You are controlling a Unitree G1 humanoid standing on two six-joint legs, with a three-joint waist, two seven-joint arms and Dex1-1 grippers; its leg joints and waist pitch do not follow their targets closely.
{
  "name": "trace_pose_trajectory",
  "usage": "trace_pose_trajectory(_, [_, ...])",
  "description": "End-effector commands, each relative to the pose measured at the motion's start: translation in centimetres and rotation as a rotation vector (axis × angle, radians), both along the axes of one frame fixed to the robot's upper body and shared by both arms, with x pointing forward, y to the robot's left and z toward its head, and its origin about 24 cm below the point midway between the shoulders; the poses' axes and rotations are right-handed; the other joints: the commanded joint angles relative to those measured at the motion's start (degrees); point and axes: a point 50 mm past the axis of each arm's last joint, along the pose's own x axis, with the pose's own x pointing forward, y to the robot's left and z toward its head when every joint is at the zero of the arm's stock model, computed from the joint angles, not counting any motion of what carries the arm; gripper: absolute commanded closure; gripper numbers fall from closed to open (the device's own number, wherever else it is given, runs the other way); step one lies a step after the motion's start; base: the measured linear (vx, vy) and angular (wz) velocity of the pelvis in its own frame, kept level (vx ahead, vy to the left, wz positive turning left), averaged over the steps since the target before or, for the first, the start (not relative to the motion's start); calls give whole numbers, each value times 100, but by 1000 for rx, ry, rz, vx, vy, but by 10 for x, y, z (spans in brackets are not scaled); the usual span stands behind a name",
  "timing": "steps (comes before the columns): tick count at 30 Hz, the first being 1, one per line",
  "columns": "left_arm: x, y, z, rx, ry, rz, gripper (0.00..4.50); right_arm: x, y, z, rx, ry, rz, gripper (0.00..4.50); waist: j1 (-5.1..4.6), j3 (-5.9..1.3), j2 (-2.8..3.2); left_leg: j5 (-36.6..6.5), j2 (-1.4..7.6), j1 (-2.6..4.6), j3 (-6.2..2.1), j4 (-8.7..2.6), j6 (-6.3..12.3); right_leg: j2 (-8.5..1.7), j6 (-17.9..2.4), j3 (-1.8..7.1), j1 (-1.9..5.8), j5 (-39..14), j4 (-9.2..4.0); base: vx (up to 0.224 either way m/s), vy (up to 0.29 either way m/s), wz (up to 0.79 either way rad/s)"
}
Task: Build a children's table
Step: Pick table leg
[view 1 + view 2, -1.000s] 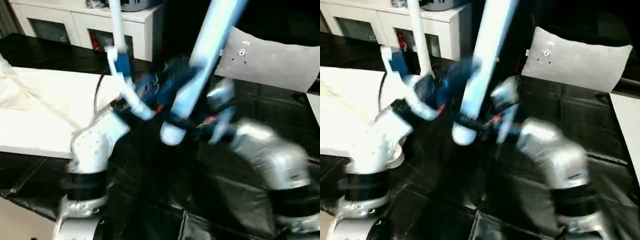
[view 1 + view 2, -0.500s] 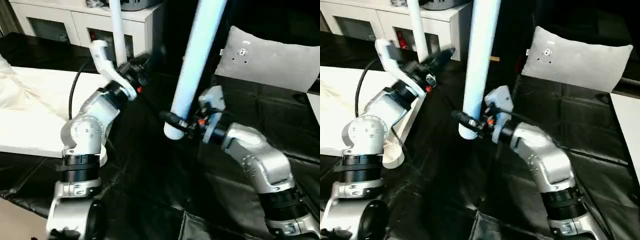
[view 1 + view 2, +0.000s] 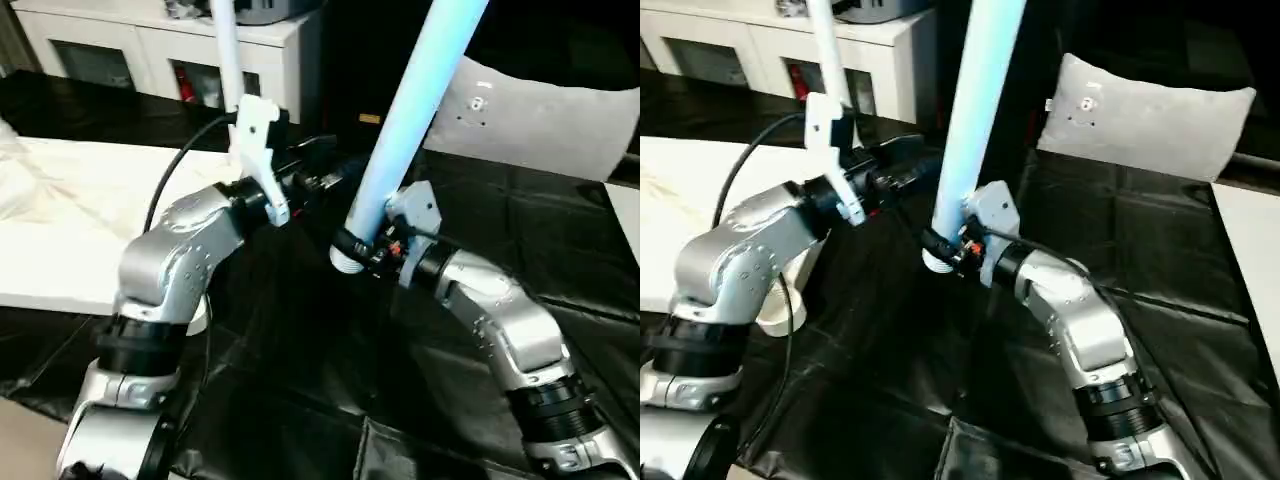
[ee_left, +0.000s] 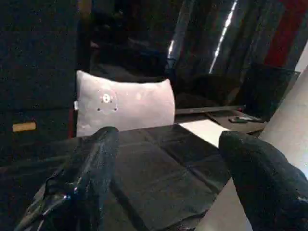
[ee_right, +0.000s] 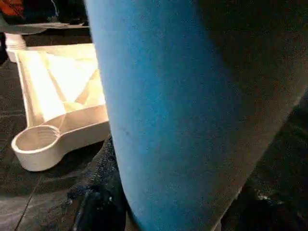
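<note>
Your right gripper is pinching the table leg near its lower end, and the leg is rising steeply above the black floor cover. The left gripper is spread with nothing between its fingers, hanging just beside the leg. I judge you are carrying the leg toward the corner socket of the table top, so be keeping it straight over the socket before pushing down.
</note>
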Motion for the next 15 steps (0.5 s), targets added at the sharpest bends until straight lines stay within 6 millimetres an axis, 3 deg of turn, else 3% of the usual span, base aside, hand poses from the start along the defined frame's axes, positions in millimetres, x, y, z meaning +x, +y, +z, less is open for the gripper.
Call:
trace_pose_trajectory(1, [-15,-20,5,15,-56,-153,69,3,-3,0,-5,-10,-58,257,-17,-417,82,-745,305,12,-78,-419,54,-522,-543,364,357,-1574,-456,0,0,0])
trace_pose_trajectory(4, [-7,4,0,-1,-40,24,69,0,-12,-3,15,43,-178,257,-40,-423,92,-725,307,8,-88,-426,-11,-512,-628,366,370,-1341,-428,0,0,0])
trace_pose_trajectory(5, [-5,10,-3,5,-32,74,69,-1,-14,-4,25,55,-200,257,-39,-418,135,-758,301,11,-90,-423,-21,-500,-625,368,365,-1344,-428,0,0,0])
trace_pose_trajectory(6, [-4,16,-6,10,-25,113,69,-2,-16,-5,36,63,-219,257,-45,-406,112,-811,307,13,-78,-431,-10,-508,-603,374,363,-1407,-460,0,0,0])
trace_pose_trajectory(7, [-3,26,-10,13,-23,185,69,-5,-19,-7,65,84,-248,257,-33,-409,142,-893,285,11,-81,-428,-30,-511,-533,362,377,-1596,-467,0,0,0])
trace_pose_trajectory(9, [-7,59,-34,81,59,388,69,-14,-29,-15,135,143,-356,257,-65,-406,127,-912,281,-17,-88,-442,-22,-505,-365,352,388,-1749,-491,0,0,0])
trace_pose_trajectory(10, [-9,65,-39,105,73,418,69,-16,-30,-17,145,152,-376,257,-78,-413,130,-909,273,-19,-88,-443,-10,-498,-323,351,385,-1767,-497,0,0,0])
trace_pose_trajectory(11, [-11,71,-47,145,88,452,69,-18,-34,-20,146,159,-425,258,-152,-408,163,-984,249,3,-87,-452,-9,-471,-196,332,355,-2002,-535,0,0,0])
trace_pose_trajectory(15, [-28,95,-84,294,157,616,69,-25,-50,-27,94,137,-609,258,-215,-372,231,-1229,235,39,-87,-469,-22,-449,-44,310,299,-2530,-625,0,0,0])
